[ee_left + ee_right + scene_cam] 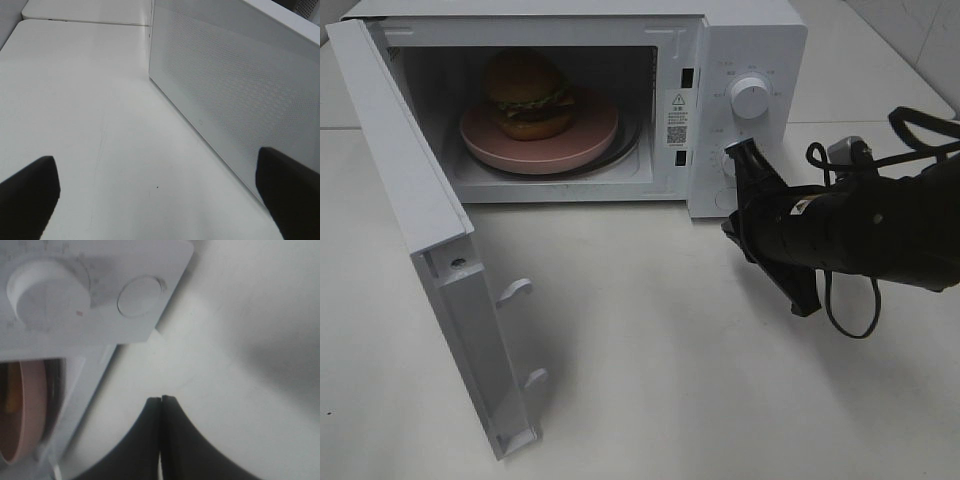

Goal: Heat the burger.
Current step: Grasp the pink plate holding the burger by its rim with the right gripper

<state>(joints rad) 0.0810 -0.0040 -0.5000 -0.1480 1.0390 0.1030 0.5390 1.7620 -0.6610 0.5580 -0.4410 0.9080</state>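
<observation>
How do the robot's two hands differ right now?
The left hand is wide open; the right hand is shut tight. The right hand sits by a knob on the microwave, while the left hand faces a white dotted panel. Both have black fingers and hold nothing.

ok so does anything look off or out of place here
Nothing looks spilled, tilted or damaged. The burger sits upright on the pink plate inside the microwave. The one thing that stands out is the door, which stands wide open, so heating can't start yet.
</observation>
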